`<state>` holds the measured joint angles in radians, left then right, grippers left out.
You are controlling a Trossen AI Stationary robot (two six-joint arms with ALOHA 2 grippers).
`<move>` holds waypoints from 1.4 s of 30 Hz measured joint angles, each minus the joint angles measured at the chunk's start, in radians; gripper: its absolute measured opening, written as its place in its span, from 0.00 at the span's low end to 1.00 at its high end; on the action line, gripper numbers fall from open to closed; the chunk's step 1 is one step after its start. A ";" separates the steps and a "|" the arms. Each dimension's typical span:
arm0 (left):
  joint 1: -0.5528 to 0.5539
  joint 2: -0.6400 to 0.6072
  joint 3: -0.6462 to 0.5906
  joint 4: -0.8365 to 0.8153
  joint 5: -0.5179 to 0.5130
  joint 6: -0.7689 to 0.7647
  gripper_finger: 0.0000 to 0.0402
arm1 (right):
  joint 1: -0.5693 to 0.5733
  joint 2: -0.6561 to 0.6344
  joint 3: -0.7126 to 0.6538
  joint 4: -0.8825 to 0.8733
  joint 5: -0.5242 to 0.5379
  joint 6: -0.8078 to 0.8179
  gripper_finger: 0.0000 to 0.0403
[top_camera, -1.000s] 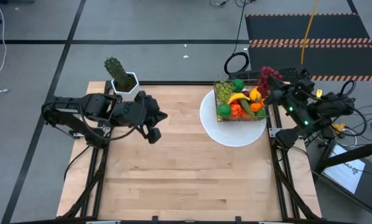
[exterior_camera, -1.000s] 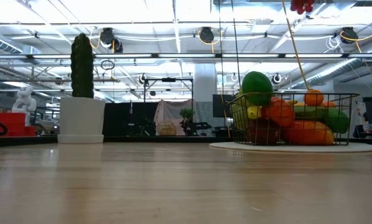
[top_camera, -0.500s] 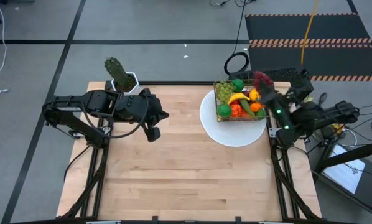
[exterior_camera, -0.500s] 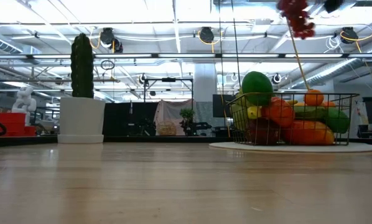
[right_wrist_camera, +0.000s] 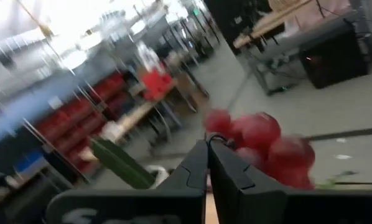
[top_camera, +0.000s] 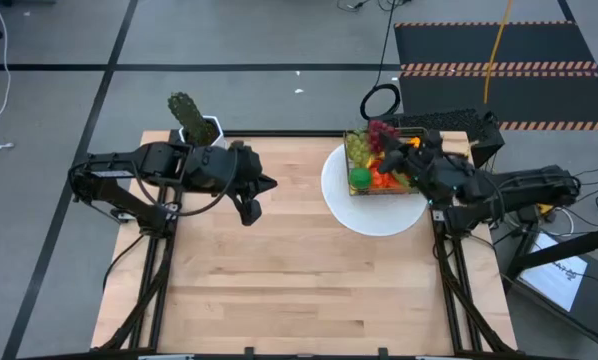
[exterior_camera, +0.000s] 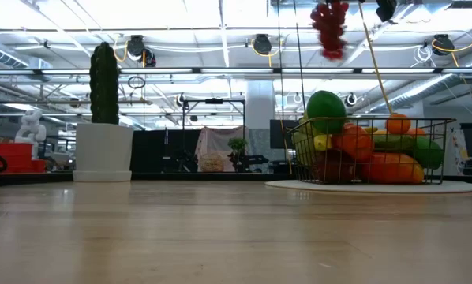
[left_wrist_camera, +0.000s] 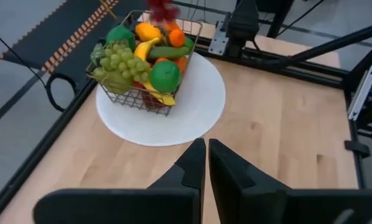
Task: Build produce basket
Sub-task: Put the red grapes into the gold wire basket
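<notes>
The wire basket [top_camera: 384, 168] stands on a white round plate [top_camera: 364, 215] at the table's far right, filled with produce: green grapes, banana, limes, orange. It also shows in the low view [exterior_camera: 378, 154] and the left wrist view [left_wrist_camera: 142, 68]. My right gripper [top_camera: 392, 142] is above the basket's far side, shut on a bunch of dark red-purple grapes [top_camera: 381, 130]. The bunch hangs high above the basket in the low view [exterior_camera: 329, 28]. My left gripper [top_camera: 254, 210] is shut and empty, above the table left of the plate. My right gripper pinches the grape bunch [right_wrist_camera: 260, 143] between its two fingertips [right_wrist_camera: 198, 163]. The fingers themselves hide which part of the bunch they are on. They come from the table's right side. The bunch hangs below the gripper, clear of the basket and its produce.
A green cactus in a white pot [top_camera: 194, 125] stands at the table's far left corner, close behind my left arm. Bare wooden tabletop [top_camera: 299, 280] lies between the arms and toward the near edge.
My right gripper has swung the grapes from beyond the basket's right side toward the table's left, to above the basket's far part. The bunch sways and stays lifted clear. My left gripper has edged slightly toward the table's right.
</notes>
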<state>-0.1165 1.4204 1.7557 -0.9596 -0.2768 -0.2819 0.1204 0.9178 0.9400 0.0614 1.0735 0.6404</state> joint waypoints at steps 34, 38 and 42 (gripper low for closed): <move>-0.015 0.000 0.000 0.028 -0.001 -0.012 0.05 | -0.801 0.094 0.229 -0.987 -0.581 -0.112 0.00; -0.015 0.000 0.000 0.028 -0.001 -0.010 0.05 | -0.829 0.132 0.229 -0.970 -0.581 -0.115 0.00; -0.015 0.000 0.000 0.028 -0.001 -0.011 0.05 | -0.836 0.171 0.229 -0.937 -0.593 -0.114 0.00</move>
<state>-0.1314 1.4204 1.7557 -0.9314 -0.2775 -0.2934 -0.7155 1.0890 1.1694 -0.8751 0.4807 0.5261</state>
